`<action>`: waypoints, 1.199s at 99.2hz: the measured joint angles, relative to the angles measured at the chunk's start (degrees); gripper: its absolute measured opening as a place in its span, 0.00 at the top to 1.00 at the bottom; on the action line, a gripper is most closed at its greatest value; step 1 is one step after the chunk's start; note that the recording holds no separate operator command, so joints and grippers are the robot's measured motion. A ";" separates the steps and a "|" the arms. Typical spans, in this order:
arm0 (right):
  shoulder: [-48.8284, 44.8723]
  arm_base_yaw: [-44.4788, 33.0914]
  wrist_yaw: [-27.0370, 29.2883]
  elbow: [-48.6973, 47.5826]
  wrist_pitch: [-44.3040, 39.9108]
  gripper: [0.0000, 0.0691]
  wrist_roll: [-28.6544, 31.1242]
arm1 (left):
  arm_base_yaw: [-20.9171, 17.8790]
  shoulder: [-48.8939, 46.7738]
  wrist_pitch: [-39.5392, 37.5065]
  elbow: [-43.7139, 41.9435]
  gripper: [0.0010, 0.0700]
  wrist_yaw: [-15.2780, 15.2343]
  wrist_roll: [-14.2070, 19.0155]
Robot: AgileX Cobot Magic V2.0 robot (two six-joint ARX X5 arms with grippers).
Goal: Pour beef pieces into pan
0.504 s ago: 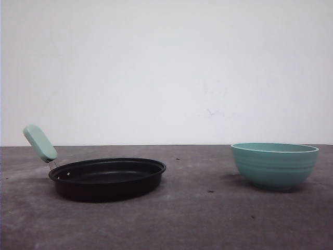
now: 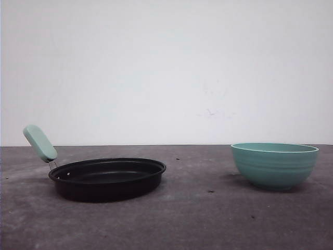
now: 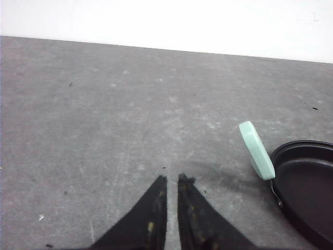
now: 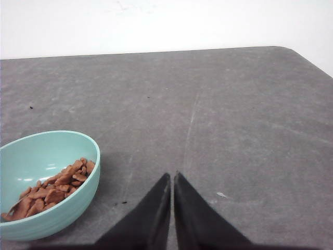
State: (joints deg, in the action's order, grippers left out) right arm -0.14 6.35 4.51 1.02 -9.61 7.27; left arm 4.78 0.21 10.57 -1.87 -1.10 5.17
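The black pan (image 2: 106, 179) sits at the table's left, its mint-green handle (image 2: 40, 143) angled up to the left. The teal bowl (image 2: 274, 165) stands at the right. In the right wrist view the beef pieces (image 4: 52, 190) lie heaped inside the bowl (image 4: 78, 200). My right gripper (image 4: 172, 175) is shut and empty over bare table, beside the bowl and apart from it. My left gripper (image 3: 171, 178) is shut with nothing in it, a short way from the pan's handle (image 3: 256, 150) and the pan (image 3: 307, 187).
The grey table (image 2: 197, 219) runs back to a white wall. Its far edge and a rounded corner (image 4: 291, 51) show in the right wrist view. A few small dark specks lie on the surface between pan and bowl.
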 joint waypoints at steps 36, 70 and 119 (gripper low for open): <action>0.00 0.00 0.00 0.00 0.00 0.99 0.00 | 0.00 0.00 0.00 0.00 1.00 0.00 0.00; 0.00 0.00 0.00 0.00 0.00 0.99 0.00 | 0.00 0.00 0.00 0.00 1.00 0.00 0.00; -0.90 0.00 0.00 0.00 0.02 0.99 -2.97 | 0.00 0.00 0.00 0.00 1.00 -0.02 0.00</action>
State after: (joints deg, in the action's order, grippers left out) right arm -1.04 6.35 4.51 1.02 -9.58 4.29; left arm 4.78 0.21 10.57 -1.87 -1.13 5.17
